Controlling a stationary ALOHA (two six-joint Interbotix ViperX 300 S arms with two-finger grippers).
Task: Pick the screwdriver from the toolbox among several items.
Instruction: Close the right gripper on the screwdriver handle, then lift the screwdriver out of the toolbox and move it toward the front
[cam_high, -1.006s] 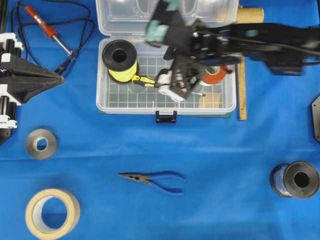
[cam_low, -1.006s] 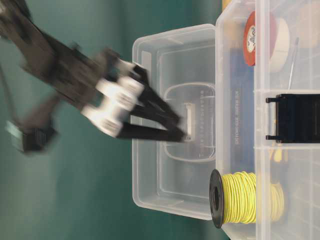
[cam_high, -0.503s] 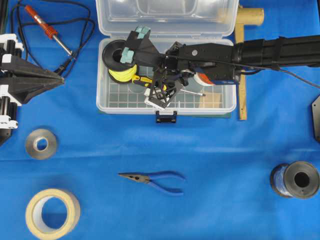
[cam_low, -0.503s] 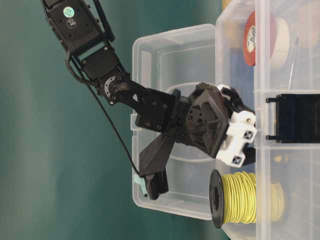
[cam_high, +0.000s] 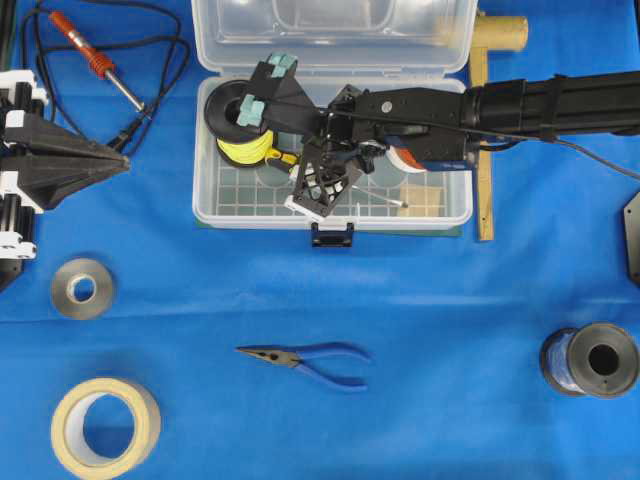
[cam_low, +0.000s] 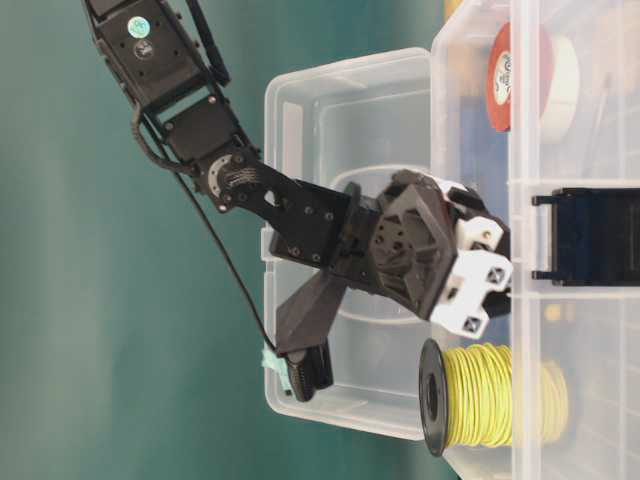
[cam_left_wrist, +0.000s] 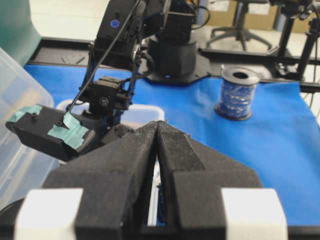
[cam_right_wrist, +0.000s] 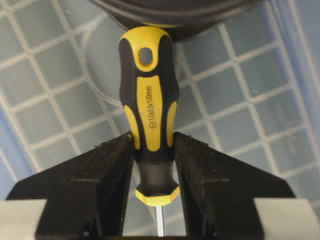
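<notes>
two fingers close on the screwdriver handle inside the toolbox

two robot arms share a blue table. the right gripper (cam_high: 318, 188) reaches down into the open clear toolbox (cam_high: 210, 212), which sits near the table's far edge, about midway along it. in the right wrist view its two black fingers (cam_right_wrist: 102, 172) press against both sides of the screwdriver (cam_right_wrist: 149, 120), low on the yellow-and-black handle near the collar where the thin shaft begins. the claw reads as clamped on the handle. the screwdriver lies flat on the box's gridded floor, its butt end just beside the yellow wire spool (cam_high: 238, 122) at the box's left end. a red-and-white tape roll (cam_low: 530, 78) lies toward the right end, partly hidden by the arm.

the left gripper (cam_left_wrist: 158, 145) rests at the table's left edge, its fingers pressed together, holding nothing.

the step in hand looks like the grasp itself, with the lift not yet made. the next move likely calls for a straight rise, keeping the grip firm so the handle does not pivot, and clearing the spool and the box's front wall.
</notes>
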